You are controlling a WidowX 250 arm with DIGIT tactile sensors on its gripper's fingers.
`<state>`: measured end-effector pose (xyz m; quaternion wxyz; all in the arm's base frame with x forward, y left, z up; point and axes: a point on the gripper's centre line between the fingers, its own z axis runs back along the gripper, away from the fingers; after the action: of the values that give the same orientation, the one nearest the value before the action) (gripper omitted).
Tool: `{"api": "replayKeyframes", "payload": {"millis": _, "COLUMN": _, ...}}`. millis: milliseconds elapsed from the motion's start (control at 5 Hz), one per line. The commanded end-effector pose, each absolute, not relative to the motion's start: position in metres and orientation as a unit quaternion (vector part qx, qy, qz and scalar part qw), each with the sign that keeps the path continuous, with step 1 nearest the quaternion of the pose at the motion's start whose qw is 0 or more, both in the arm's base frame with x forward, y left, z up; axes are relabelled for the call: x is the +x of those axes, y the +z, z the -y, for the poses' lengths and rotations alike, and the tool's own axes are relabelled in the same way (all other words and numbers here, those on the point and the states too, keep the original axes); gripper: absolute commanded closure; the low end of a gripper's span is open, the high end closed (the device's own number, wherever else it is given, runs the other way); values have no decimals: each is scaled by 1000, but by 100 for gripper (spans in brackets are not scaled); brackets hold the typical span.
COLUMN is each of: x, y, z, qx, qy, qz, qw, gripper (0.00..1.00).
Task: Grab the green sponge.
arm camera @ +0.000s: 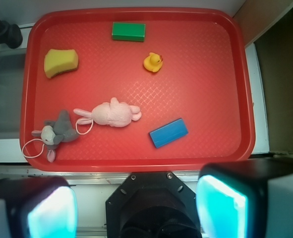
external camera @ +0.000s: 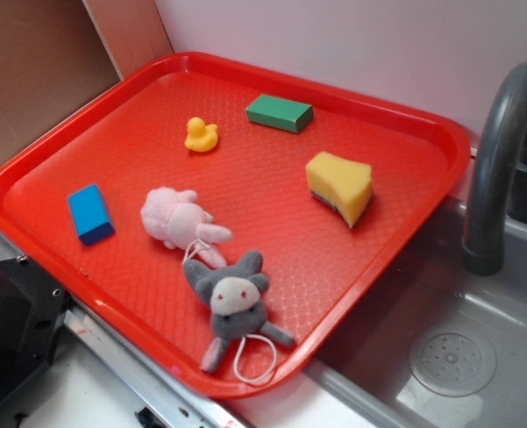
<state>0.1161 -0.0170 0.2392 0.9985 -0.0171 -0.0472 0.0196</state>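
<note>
The green sponge (external camera: 340, 185) is a flat green rectangular block. It lies at the back of the red tray (external camera: 406, 116), near the middle. In the wrist view the green sponge (arm camera: 61, 62) is at the tray's top edge, near the middle. My gripper (arm camera: 136, 208) is open and empty, high above the tray's near edge, far from the sponge. Its two cyan pads (arm camera: 221, 204) frame the robot's black base. The gripper does not show in the exterior view.
On the tray (arm camera: 240, 74) lie a thick yellow wedge (external camera: 279, 112), a yellow rubber duck (external camera: 201, 135), a blue block (external camera: 90, 213), a pink plush (external camera: 181, 220) and a grey plush (external camera: 232, 301) with a white string. A grey sink (external camera: 450, 339) and dark faucet (external camera: 499, 152) stand right of the tray.
</note>
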Motion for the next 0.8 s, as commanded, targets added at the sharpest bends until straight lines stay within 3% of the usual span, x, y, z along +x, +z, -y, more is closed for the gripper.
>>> {"api": "replayKeyframes", "payload": {"millis": 0, "x": 116, "y": 239, "z": 17, "qx": -17, "qy": 20, "qz": 47, "qw": 999, "gripper": 0}}
{"api": "replayKeyframes", "payload": {"millis": 200, "x": 162, "y": 237, "z": 19, "qx": 24, "qy": -106, "qz": 95, "qw": 990, "gripper": 0}}
{"api": "replayKeyframes", "payload": {"millis": 600, "x": 221, "y": 223, "z": 42, "qx": 47, "qy": -247, "qz": 91, "qw": 964, "gripper": 0}}
